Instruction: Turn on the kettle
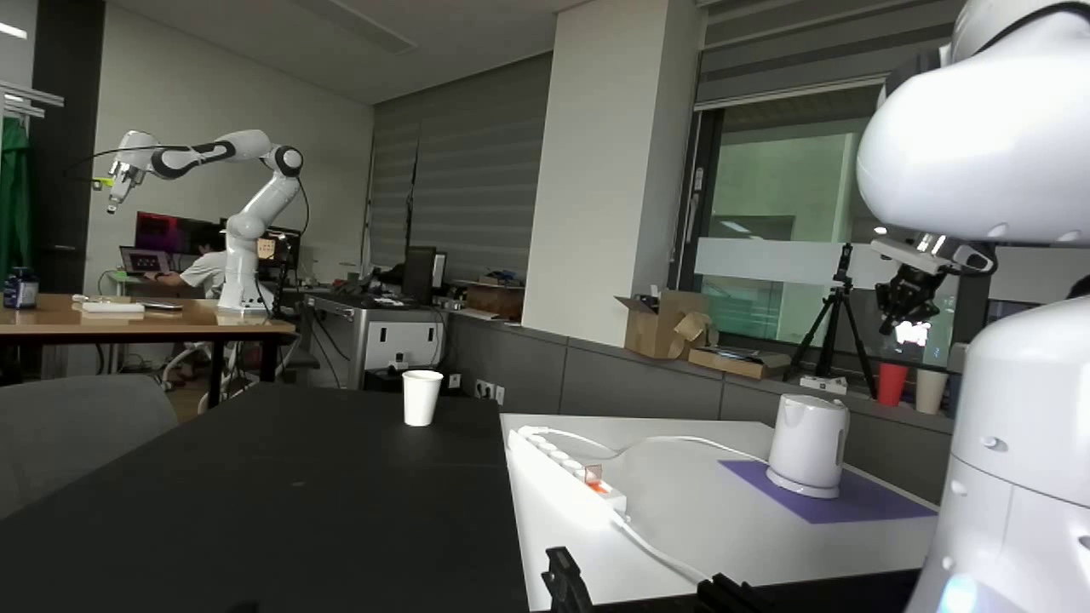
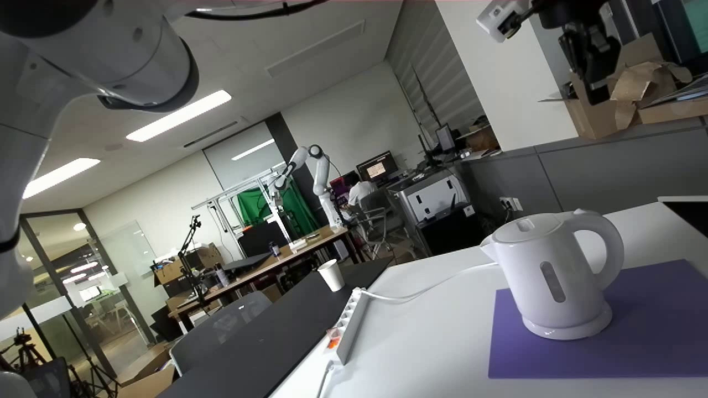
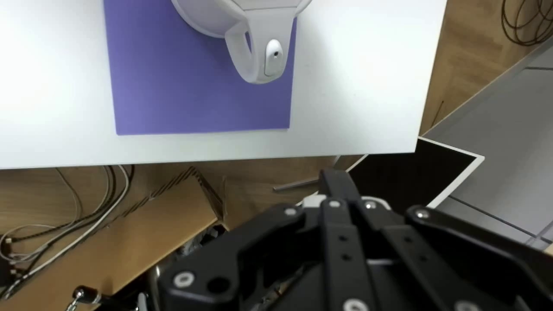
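The white kettle [image 1: 805,443] stands upright on a purple mat. It also shows in an exterior view [image 2: 545,276], with its spout to the left and its handle to the right. The wrist view shows part of the kettle [image 3: 203,15] at the top edge; an oval switch-like piece [image 3: 273,56] sits on its handle. My black gripper [image 3: 339,181] is shut and empty in the wrist view. It is apart from the kettle, over the floor beyond the table edge. In both exterior views my gripper [image 1: 894,319] [image 2: 594,91] hangs well above the kettle.
The purple mat [image 1: 869,507] lies on the white table [image 2: 431,331]. A white power strip [image 1: 562,464] with a cable lies at the table's side. A white cup [image 1: 421,400] stands on the black table [image 1: 298,494]. Cardboard boxes [image 3: 142,233] lie below the table edge.
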